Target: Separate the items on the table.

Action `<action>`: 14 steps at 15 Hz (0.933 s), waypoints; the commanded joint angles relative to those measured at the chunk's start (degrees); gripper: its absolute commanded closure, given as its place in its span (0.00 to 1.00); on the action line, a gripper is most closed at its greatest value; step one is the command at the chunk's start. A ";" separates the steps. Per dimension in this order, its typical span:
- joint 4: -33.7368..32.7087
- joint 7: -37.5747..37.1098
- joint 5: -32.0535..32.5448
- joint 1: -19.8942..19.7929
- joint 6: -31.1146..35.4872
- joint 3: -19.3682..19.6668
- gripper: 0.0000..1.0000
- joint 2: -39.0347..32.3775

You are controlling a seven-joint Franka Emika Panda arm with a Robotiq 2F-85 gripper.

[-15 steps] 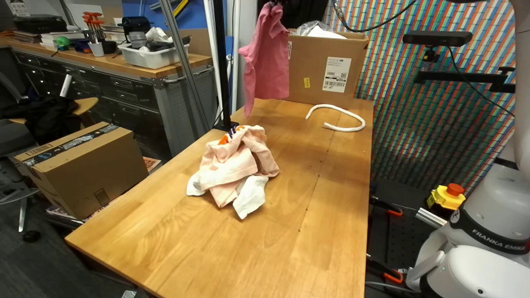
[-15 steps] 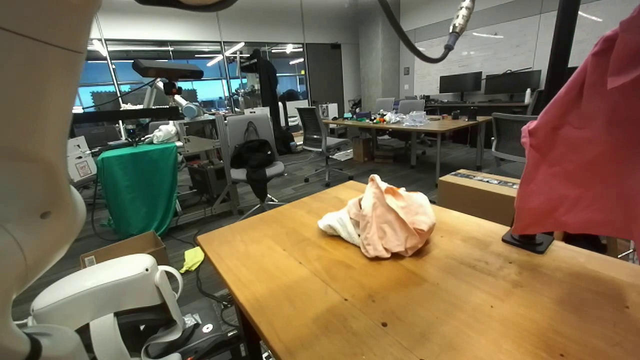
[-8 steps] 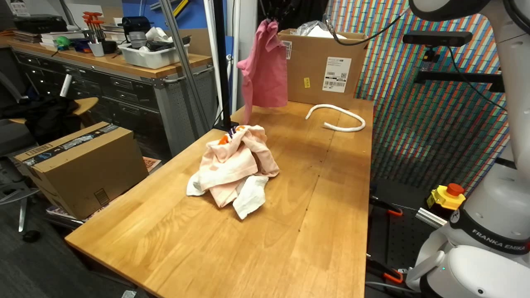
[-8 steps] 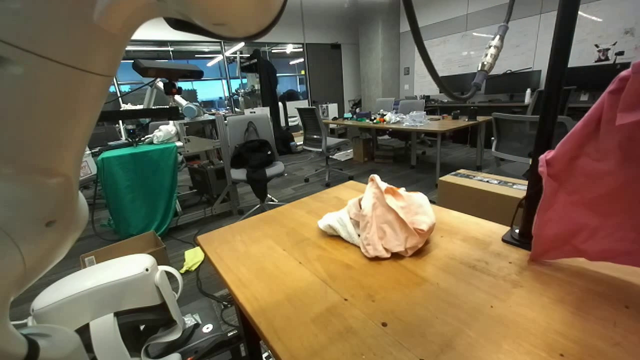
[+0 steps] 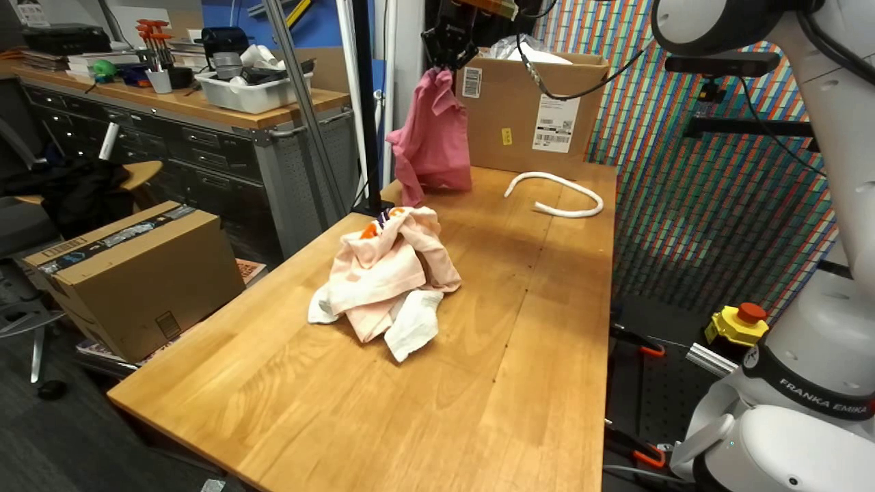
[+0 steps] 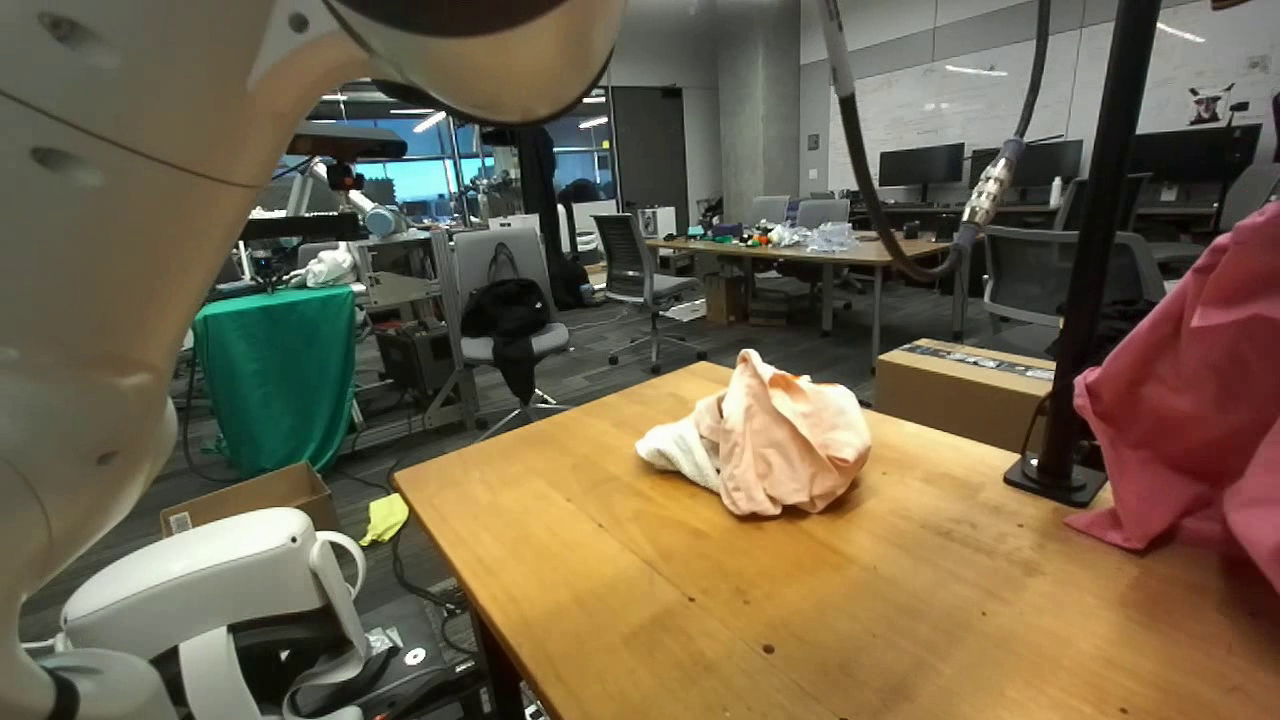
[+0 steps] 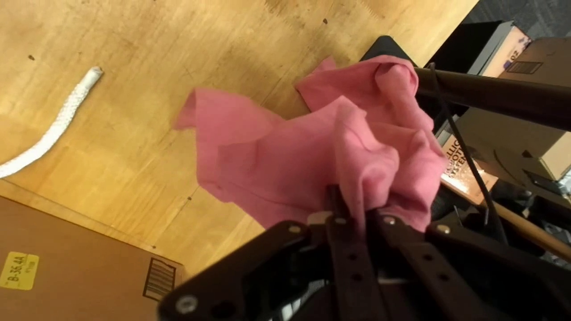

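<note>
Grasping the pink cloth by a bunched upper part, clenched in the hand above the desk. Hanging in loose folds straight below the hand, and in an exterior view apparently touching the desk with a low corner. Lower than the hand and off to one side, in both exterior views, can see the peach cloth lying crumpled; can make out orange and dark patches on the edge nearer the hand, but cannot tell whether part of it. Can also see a white cloth partly under the peach cloth, poking out on the side away from the hand. To another side of the hand, find a white rope curved on the desk, well apart from the peach cloth. Close beside the pink cloth, note a black post; behind the hand, a large cardboard box.
</note>
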State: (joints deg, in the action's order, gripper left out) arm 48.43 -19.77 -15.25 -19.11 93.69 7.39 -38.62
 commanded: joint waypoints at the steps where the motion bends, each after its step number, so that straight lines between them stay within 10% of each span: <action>1: -0.28 0.24 -1.12 -0.34 0.11 -0.75 0.97 -1.40; 14: 8.75 0.05 0.81 0.50 1.12 -0.94 0.91 -2.30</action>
State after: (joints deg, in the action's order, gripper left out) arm 55.59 -19.65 -15.05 -19.06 93.84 6.10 -41.99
